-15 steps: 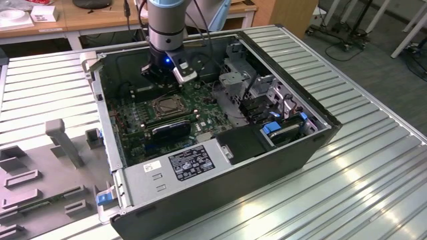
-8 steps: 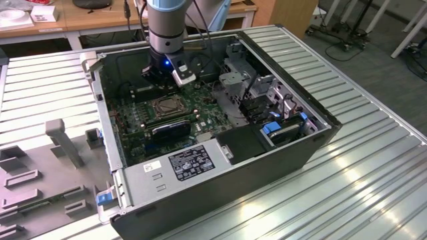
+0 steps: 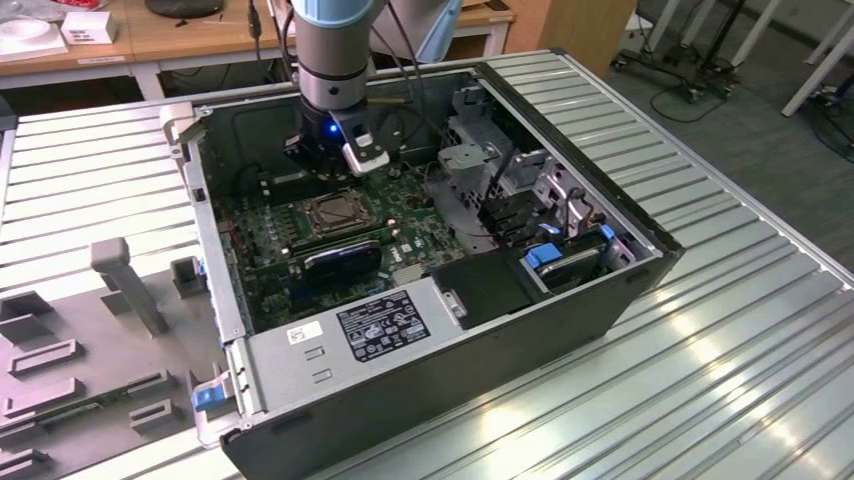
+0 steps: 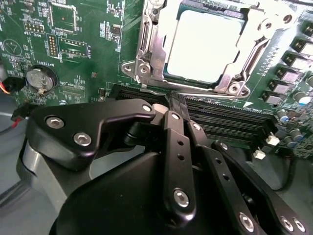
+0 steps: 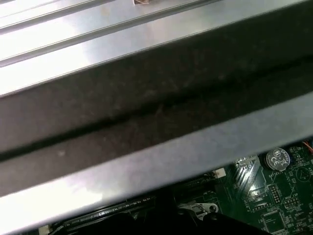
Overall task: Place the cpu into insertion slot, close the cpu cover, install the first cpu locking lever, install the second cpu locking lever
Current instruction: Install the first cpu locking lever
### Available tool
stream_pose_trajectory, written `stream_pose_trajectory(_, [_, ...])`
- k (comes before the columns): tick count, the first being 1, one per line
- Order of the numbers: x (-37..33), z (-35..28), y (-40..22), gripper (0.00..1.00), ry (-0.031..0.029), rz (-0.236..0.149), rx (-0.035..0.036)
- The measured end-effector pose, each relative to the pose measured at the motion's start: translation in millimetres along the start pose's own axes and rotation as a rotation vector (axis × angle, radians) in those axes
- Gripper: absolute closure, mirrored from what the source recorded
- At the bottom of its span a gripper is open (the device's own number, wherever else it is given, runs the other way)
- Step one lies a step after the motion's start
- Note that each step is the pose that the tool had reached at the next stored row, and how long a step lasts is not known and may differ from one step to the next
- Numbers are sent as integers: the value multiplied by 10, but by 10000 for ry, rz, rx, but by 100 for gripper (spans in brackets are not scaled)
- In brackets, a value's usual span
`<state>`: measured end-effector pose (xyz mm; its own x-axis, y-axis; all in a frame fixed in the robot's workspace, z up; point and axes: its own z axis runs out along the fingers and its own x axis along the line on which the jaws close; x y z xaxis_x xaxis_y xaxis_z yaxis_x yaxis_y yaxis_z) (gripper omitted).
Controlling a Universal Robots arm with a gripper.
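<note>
As the pincer point(image 4: 171, 105) hangs over the black memory slots point(image 4: 225, 120), the cpu point(image 4: 205, 44) lies just past it, flat in the insertion slot point(image 4: 168, 73), w/ the cpu cover point(image 4: 146, 46) looking down round it. The pincer's pressed together.

The grey arm point(image 3: 331, 50) ends in a black tool point(image 4: 177, 100) with silver screws point(image 4: 180, 197).

Looking over ribbed tabletop point(image 5: 98, 29) and dark case wall point(image 5: 156, 112) with silver rim point(image 5: 146, 169) onto green board point(image 5: 288, 198) bearing coin battery point(image 5: 278, 159) and long black slots point(image 5: 112, 219).
</note>
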<state>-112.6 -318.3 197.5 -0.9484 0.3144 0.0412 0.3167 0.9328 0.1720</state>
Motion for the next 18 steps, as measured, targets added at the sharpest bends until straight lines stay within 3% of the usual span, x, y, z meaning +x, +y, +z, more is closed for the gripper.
stream_pose_trajectory(7, [-1,2,-1,89,-24,104,8])
stream_pose_trajectory(12, [2,-46,8,89,-24,105,7])
stream_pose_trajectory(16, [2,-50,8,89,-24,104,7])
stream_pose_trajectory(18, [32,-52,-2,89,-26,105,9])
